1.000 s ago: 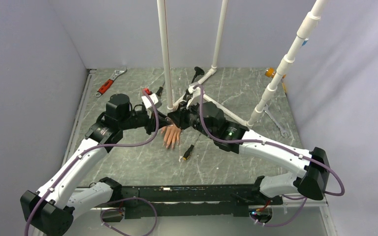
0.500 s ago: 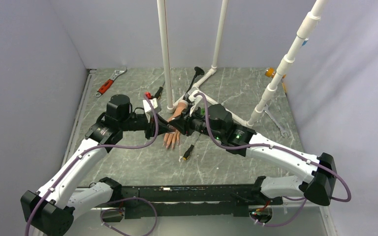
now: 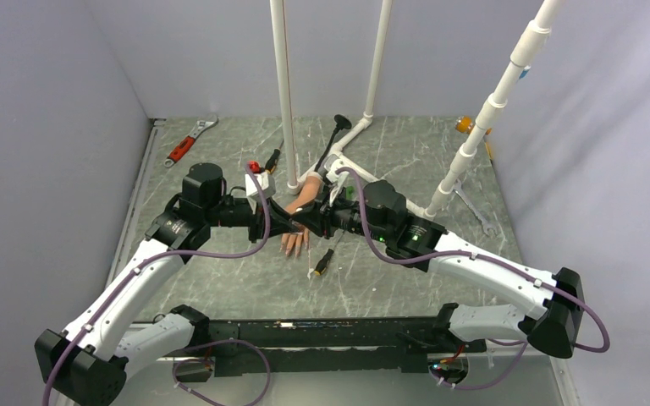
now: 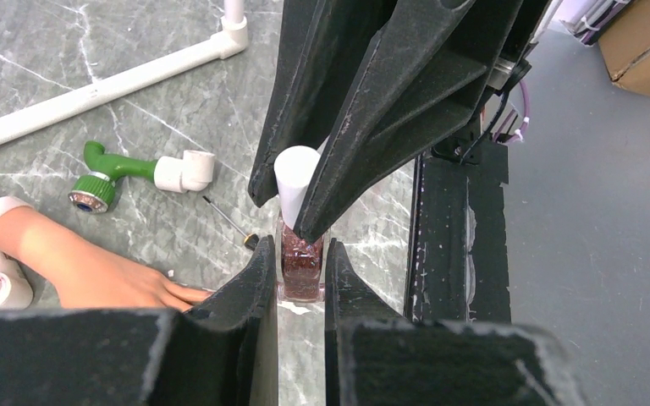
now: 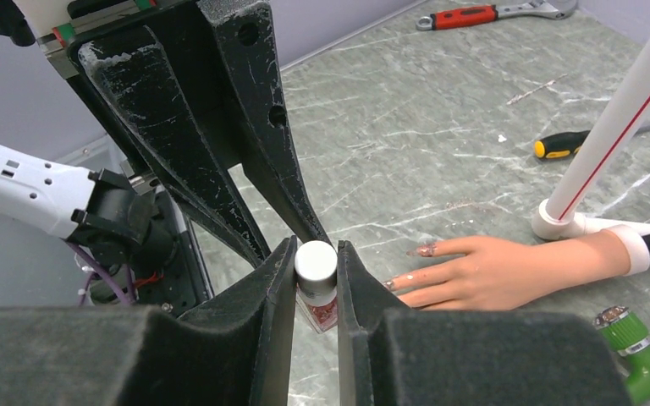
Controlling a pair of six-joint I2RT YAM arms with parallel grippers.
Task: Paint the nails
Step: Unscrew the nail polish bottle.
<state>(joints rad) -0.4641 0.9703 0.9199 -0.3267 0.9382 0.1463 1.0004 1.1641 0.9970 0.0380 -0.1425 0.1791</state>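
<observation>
Mid-frame, the left gripper (image 4: 300, 254) is squeezing the polish bottle (image 4: 302, 269) and the right gripper (image 5: 316, 249) is pinching its white cap (image 5: 316, 260). I think pulling crooked is risking a spill.

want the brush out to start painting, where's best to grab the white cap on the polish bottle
Take the white cap across its round sides, coming from opposite the left pincer, which clamps the glass bottle below. The cap is a plain cylinder sticking out clear of that grip; the right pincer pinches it there.
</observation>
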